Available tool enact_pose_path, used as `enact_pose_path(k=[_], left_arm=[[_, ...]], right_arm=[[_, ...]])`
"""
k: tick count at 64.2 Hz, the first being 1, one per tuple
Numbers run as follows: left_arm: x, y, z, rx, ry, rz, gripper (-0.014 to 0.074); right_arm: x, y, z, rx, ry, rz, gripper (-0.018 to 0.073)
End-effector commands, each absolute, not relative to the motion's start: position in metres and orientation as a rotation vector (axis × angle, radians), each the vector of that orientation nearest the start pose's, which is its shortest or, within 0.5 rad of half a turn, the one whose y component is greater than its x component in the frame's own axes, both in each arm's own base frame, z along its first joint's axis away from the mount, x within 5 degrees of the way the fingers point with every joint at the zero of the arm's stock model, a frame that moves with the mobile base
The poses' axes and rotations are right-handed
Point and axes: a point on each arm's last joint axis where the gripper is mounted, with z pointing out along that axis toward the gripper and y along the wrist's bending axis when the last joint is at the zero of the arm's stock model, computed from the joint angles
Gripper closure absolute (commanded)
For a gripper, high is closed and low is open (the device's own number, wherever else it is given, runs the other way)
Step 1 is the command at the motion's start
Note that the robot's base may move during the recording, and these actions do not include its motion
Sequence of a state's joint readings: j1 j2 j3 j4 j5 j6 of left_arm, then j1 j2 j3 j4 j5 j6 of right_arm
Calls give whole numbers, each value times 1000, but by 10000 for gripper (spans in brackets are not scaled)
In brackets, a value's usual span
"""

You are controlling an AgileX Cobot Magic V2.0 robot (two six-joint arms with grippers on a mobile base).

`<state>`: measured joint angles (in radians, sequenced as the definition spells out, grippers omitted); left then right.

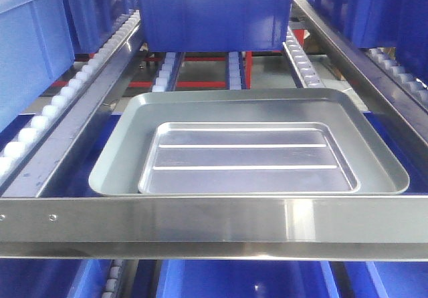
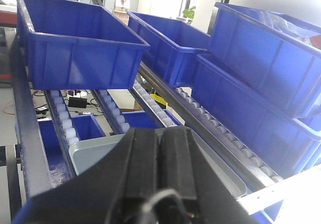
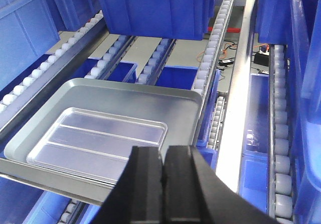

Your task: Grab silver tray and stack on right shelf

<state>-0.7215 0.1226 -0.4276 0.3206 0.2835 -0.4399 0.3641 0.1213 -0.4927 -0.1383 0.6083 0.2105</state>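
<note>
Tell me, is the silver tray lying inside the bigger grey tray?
No. The ridged silver part is the floor of the one tray, whose rim surrounds it.

Shiny ridged silver tray [image 1: 244,158] lies flat on middle shelf [image 1: 214,219].

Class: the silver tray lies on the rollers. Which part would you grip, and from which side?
Probably the raised rim of the silver tray, from above. It lies flat on the rollers, and the front bar blocks a level approach from the front. The far rim looks freest.
</note>
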Motion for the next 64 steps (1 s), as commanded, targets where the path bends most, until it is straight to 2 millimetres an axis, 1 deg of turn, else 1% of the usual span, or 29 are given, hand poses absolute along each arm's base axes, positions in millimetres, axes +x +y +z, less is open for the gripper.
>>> enact_pose_path(k=[1,13,17,20,27,30,36,43,45,50,56,64], left_arm=[[30,-19,338,362,1341,-661,688],[30,-19,338,361,1342,-664,688],[30,-20,337,343,1362,-717,688],[29,-22,336,361,1367,-727,688],[28,-24,333,486,1333,-621,688],[29,-25,331,493,1338,-605,688],[31,-23,329,446,1356,-545,688],[33,-18,324,332,1389,-429,688],[33,-16,320,291,1397,-406,688],[33,-12,304,193,1413,-341,688],[33,-8,275,103,1423,-260,688],[47,-6,242,23,1462,-167,688]], right_arm=[[30,4,328,-182,1615,264,503],[30,4,328,-182,1615,264,503],[30,4,328,-182,1615,264,503],[30,4,328,-182,1615,264,503],[30,4,328,-182,1615,264,503],[30,4,328,-182,1615,264,503],[30,4,328,-182,1615,264,503],[30,4,328,-182,1615,264,503],[30,4,328,-182,1615,264,503],[30,4,328,-182,1615,264,503],[30,4,328,-182,1615,264,503],[30,4,328,-182,1615,264,503]])
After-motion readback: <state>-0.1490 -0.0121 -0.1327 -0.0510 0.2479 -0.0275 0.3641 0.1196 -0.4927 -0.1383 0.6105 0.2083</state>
